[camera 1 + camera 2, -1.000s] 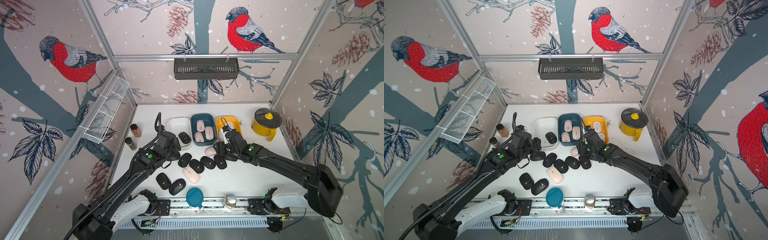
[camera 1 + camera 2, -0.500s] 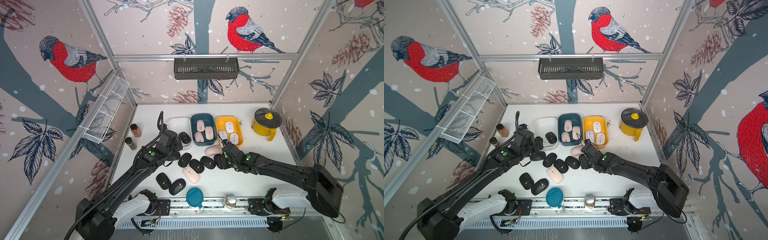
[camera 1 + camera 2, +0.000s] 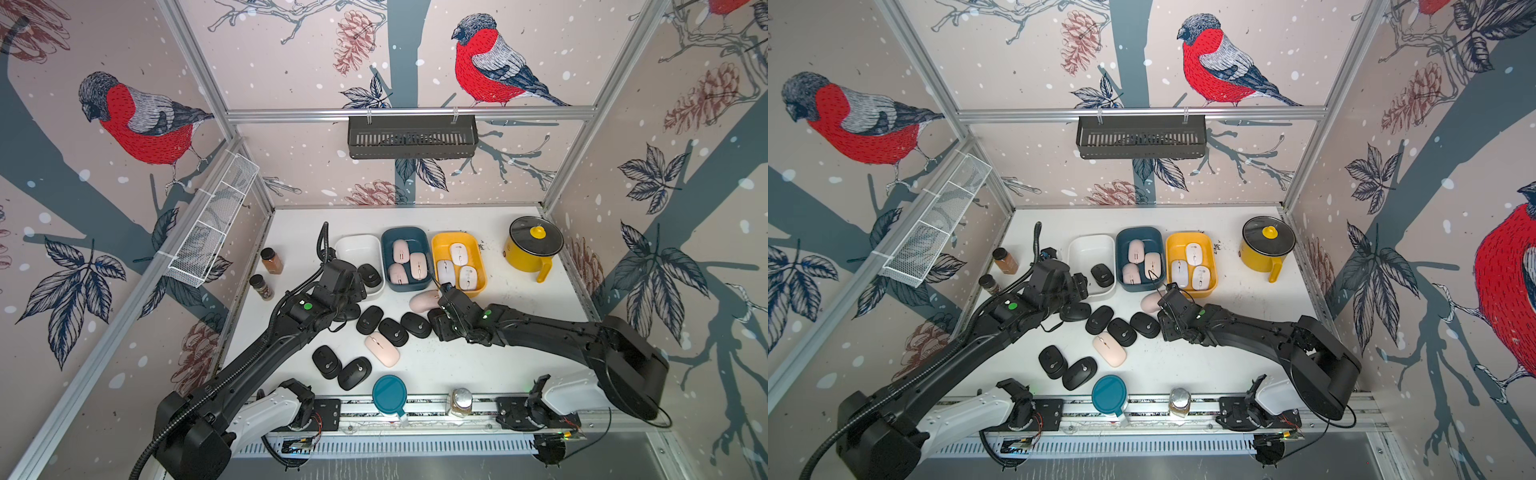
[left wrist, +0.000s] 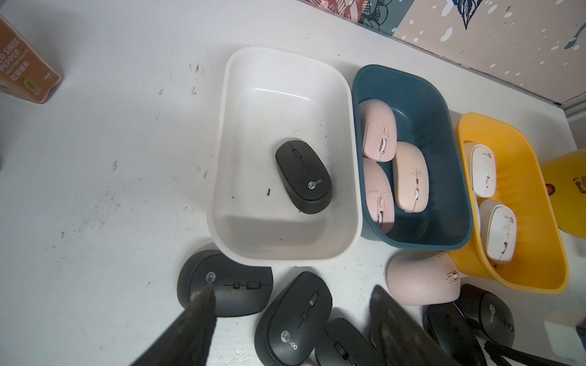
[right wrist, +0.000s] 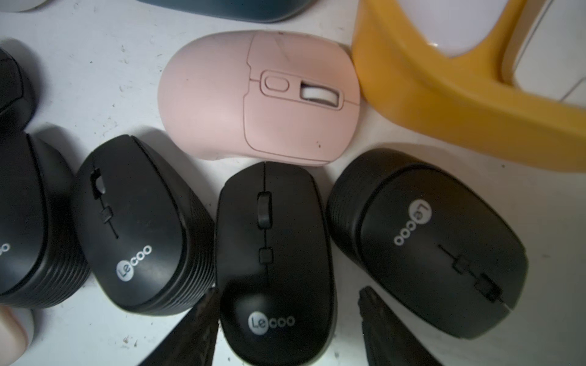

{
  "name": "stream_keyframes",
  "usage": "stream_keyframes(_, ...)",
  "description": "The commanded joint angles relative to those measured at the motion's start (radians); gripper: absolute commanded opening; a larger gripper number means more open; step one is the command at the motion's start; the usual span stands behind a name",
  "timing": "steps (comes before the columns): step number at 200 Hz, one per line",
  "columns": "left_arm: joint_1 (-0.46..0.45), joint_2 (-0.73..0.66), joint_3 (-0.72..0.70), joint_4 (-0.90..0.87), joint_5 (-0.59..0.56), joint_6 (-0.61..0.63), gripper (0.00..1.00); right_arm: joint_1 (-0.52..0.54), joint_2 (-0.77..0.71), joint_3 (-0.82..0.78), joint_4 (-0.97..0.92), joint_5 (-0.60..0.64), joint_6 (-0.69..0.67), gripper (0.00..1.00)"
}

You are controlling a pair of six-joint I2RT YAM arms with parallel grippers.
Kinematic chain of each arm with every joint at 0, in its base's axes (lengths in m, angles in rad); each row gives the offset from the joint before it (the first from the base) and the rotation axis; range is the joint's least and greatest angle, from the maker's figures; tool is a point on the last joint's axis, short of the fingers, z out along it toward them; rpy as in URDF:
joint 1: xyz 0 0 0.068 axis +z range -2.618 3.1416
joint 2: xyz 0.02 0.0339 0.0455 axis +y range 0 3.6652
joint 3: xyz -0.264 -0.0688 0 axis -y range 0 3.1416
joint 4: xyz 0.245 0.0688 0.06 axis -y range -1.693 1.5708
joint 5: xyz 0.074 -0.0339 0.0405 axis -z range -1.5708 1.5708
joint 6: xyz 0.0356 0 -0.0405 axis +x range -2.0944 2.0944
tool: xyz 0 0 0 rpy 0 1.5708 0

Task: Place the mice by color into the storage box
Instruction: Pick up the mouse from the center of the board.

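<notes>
The right gripper (image 5: pixel 290 290) hangs low with its jaws parted astride the logo end of a matte black oval wireless mouse (image 5: pixel 272 240). One finger sits right at the mouse's flank and the other leaves a sliver of white desk (image 5: pixel 95 79) showing, so the mouse is not clamped yet. Its long axis runs straight away from the gripper, wheel end leading, so the jaws would close across its narrow width. Black neighbours crowd both sides. A pale pink oval mouse (image 5: pixel 260 98) lies crosswise just beyond its nose, beside the yellow plastic box (image 5: pixel 444 104). Its goal, I judge, is the white rectangular plastic box (image 4: pixel 285 88) holding one black mouse (image 4: pixel 302 177). That box lies off to the left, nearer the left gripper (image 4: pixel 291 293), which hovers spread and empty over other black mice.
</notes>
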Motion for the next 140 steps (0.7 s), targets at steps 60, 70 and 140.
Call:
stream_keyframes(60,0.002,0.004,-0.005,0.029,-0.005,-0.007,0.76,0.02,0.058,0.025,0.006,0.043,-0.022,0.73)
stream_keyframes(70,0.001,0.005,-0.006,0.029,-0.004,-0.008,0.76,0.024,0.063,0.025,0.004,0.047,-0.023,0.73)
stream_keyframes(140,0.003,0.009,-0.01,0.037,-0.003,-0.012,0.76,0.029,0.109,0.039,0.013,0.05,-0.02,0.66)
